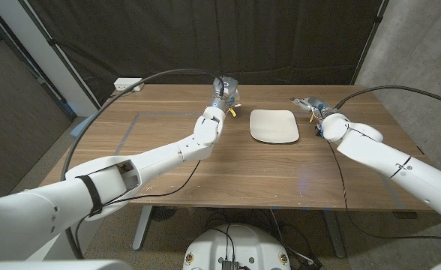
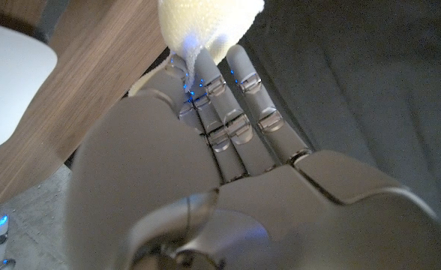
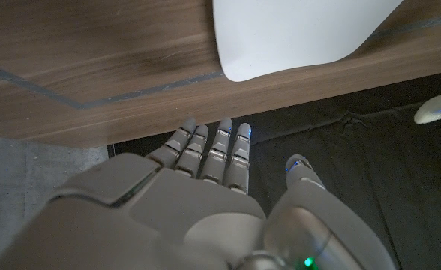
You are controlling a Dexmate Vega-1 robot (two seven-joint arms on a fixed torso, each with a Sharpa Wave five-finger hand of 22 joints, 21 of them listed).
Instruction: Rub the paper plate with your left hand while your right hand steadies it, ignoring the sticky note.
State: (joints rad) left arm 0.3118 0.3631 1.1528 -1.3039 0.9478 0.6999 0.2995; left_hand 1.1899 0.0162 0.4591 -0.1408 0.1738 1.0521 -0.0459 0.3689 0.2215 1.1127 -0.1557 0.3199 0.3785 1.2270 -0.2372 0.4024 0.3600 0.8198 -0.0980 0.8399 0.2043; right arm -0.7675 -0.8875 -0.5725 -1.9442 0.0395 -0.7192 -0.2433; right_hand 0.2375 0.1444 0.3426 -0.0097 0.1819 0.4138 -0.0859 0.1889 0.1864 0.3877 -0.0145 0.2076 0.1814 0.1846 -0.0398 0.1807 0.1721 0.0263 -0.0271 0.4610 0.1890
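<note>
A white paper plate (image 1: 274, 125) with rounded corners lies on the wooden table (image 1: 168, 172), at the back middle. My left hand (image 1: 224, 90) hovers just left of the plate's far corner, and a small yellow tag (image 1: 232, 112) shows beside it. In the left wrist view the left hand (image 2: 220, 120) has straight fingers with a pale yellow thing (image 2: 205, 22) at their tips; whether it touches them I cannot tell. My right hand (image 1: 315, 106) is raised to the right of the plate, apart from it. In the right wrist view the right hand (image 3: 213, 157) is outstretched and holds nothing, with the plate (image 3: 295, 34) beyond it.
A white box (image 1: 128, 84) sits at the table's far left corner. Blue tape lines (image 1: 130, 131) mark the left half of the tabletop. A dark curtain (image 1: 205, 37) hangs behind the table. Cables (image 1: 168, 75) loop over both arms.
</note>
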